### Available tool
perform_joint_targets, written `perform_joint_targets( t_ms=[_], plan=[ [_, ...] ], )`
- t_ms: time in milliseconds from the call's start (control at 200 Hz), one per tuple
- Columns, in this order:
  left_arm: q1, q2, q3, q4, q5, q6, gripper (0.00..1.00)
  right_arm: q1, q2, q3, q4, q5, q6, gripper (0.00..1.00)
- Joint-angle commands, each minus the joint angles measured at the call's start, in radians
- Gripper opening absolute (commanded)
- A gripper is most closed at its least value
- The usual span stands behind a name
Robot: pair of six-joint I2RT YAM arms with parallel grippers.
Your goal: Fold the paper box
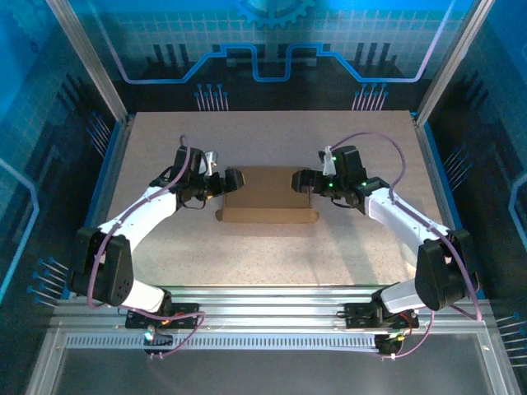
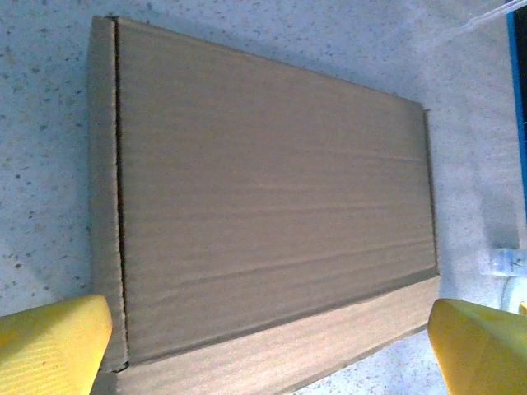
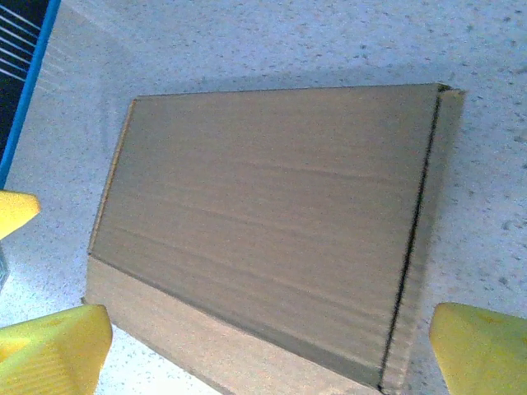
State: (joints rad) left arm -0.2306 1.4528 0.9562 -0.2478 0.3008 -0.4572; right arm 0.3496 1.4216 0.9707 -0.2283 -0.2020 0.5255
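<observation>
At the box's (image 1: 268, 191) two short ends, a gripper is moving on each side: the left gripper (image 1: 233, 181) over the left end, the right gripper (image 1: 298, 181) over the right end. Both sets of jaws are spread wide, nothing is pinched, and no contact with the cardboard can be made out. In the wrist views the yellow fingers (image 2: 49, 341) are seen standing well above the box, and the end they face is too wide to be taken between them.

The box is laid flat on the table (image 1: 272, 271), under the grippers, with its lid panel down and looking mostly closed. Along the box's near long edge a narrow, lighter strip is seen, split from the lid by a dark seam. It's probably a front flap that hasn't been tucked home yet, though that can't be told for sure.

So the step is judged to be the last bit of closing up. To get it right:

- The box should be steadied at one end while the strip is worked, since light cardboard is easily shoved around.
- If both ends are squeezed, they should be closed on together and evenly, or the box gets skewed.
- The lid should be pressed near the seam, not mid-panel, so it isn't dented.
</observation>
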Motion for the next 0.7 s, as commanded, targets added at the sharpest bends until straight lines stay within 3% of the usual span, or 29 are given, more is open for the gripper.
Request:
perform_joint_targets(
  t_ms=[0,695],
  plan=[
    [0.005,0.032,0.043,-0.074,-0.031,0.047,0.99,-0.024,0.021,-0.005,-0.041,-0.053,0.021,1.0],
    [0.007,0.182,0.084,-0.108,-0.015,0.07,0.99,-0.026,0.145,-0.07,0.013,-0.106,0.062,1.0]
  ],
)
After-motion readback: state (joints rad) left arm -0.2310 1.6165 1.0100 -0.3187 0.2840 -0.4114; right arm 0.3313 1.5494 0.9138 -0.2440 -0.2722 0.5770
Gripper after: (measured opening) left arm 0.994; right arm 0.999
